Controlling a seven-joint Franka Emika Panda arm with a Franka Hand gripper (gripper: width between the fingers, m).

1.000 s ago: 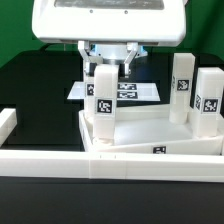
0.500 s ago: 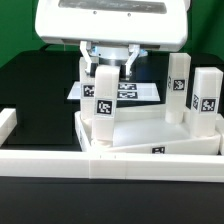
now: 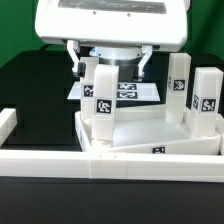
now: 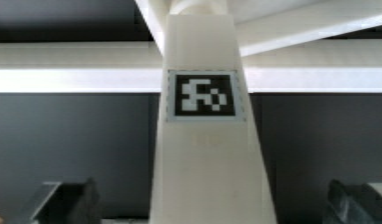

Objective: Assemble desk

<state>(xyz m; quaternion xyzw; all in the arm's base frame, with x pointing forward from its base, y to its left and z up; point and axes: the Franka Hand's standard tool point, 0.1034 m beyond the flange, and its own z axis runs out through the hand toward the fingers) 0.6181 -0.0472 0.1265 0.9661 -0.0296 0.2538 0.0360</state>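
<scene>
The white desk top [image 3: 150, 133] lies tray-like on the black table. One tag-marked leg [image 3: 103, 103] stands upright in its corner towards the exterior view's left. Two more legs [image 3: 180, 86] [image 3: 208, 97] stand on its right side. My gripper [image 3: 111, 62] is open over the top of the left leg, with its fingers [image 3: 75, 58] wide apart and clear of it on both sides. In the wrist view the leg [image 4: 209, 110] fills the middle, and my gripper [image 4: 209, 205] straddles it with a dark gap at each finger [image 4: 63, 202].
The marker board [image 3: 133, 92] lies flat behind the leg. A long white border rail [image 3: 110, 165] runs along the front, and another rail end [image 3: 8, 122] sits at the exterior view's left. Black table surface lies to the left.
The fingers have spread apart from close beside the leg top to wide open, letting go of it. The leg stays upright in its corner.
</scene>
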